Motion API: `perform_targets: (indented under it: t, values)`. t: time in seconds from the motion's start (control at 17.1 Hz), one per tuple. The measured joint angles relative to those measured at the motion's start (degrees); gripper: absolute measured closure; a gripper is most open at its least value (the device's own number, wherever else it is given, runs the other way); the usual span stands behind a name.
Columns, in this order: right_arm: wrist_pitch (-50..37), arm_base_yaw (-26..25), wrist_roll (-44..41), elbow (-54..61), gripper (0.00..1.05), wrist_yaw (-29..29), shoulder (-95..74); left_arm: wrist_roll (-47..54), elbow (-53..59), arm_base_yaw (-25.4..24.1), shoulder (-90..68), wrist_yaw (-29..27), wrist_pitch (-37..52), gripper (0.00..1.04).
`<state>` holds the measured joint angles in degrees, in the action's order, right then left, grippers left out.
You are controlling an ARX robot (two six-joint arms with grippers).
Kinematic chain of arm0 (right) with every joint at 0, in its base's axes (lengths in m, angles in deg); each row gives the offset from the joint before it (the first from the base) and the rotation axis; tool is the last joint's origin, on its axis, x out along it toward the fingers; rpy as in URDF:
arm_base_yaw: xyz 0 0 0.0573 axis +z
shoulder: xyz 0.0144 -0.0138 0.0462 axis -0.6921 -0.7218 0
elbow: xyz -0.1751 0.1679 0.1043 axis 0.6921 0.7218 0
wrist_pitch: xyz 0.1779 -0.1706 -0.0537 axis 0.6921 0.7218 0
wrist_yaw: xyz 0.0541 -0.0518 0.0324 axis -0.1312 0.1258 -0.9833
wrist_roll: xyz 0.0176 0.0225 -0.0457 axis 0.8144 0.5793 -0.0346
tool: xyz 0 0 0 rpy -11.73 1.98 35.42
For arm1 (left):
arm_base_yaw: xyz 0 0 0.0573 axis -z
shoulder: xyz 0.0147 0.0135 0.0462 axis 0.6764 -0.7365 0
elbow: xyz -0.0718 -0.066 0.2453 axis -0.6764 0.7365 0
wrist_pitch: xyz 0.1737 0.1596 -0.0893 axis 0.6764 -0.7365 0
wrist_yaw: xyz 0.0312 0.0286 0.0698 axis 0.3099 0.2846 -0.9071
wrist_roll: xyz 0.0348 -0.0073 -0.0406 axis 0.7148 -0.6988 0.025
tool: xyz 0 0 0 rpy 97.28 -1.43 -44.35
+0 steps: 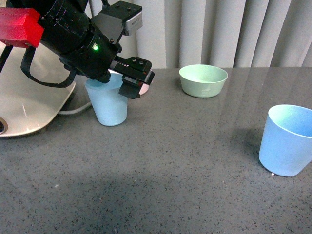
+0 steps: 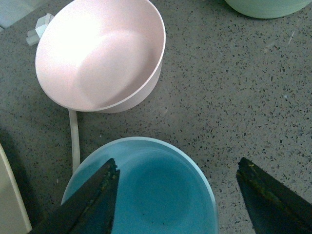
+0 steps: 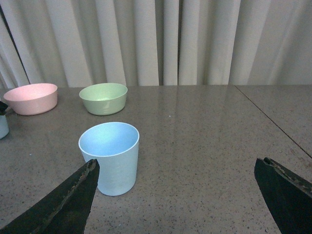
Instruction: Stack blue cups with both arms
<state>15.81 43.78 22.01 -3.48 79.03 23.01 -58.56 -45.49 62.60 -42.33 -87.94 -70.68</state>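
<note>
Left hand (image 2: 178, 195) spread, low over the left blue cup (image 2: 151, 195); the cup stands upright at far left of the tabletop (image 1: 185, 146), mouth up, off-centre between the fingers. Right hand (image 3: 175, 195) spread, clear of the right blue cup (image 3: 111, 156), which stands upright at near right. Judged: each arm is nearest its own cup.

My left arm (image 1: 63, 29) slants down from the upper left, its wrist tipped so my left gripper (image 1: 136, 84) points steeply downward with fingers (image 2: 92, 204) spread well apart, while my right gripper (image 3: 175, 197) looks out level, its fingers parted wide.
</note>
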Motion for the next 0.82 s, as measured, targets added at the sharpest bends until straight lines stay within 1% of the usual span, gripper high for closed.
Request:
perform_targets:
  t: [0.12, 0.18, 0.29, 0.35, 0.41, 0.65, 0.82]
  values:
    - [0.0, 0.0, 0.0, 0.0, 0.07, 0.0, 0.0, 0.6, 0.0, 0.2, 0.0, -0.1, -0.3, 0.5]
    - [0.0, 0.0, 0.0, 0.0, 0.07, 0.0, 0.0, 1.2, 0.0, 0.2, 0.0, -0.1, -0.6, 0.63]
    - [0.0, 0.0, 0.0, 0.0, 0.07, 0.0, 0.0, 1.6, 0.0, 0.2, 0.0, -0.1, -0.9, 0.82]
    - [0.0, 0.0, 0.0, 0.0, 0.07, 0.0, 0.0, 1.7, -0.1, 0.4, 0.0, -0.1, -1.2, 0.95]
    - [0.0, 0.0, 0.0, 0.0, 0.07, 0.0, 0.0, 1.7, -0.2, 0.5, 0.0, -0.2, -1.4, 1.02]
    - [0.0, 0.0, 0.0, 0.0, 0.07, 0.0, 0.0, 2.8, -0.9, 1.8, 1.6, -0.3, -2.8, 1.03]
    - [0.0, 0.0, 0.0, 0.0, 0.07, 0.0, 0.0, 5.0, -1.7, 5.6, 7.1, 1.7, -5.4, 1.03]
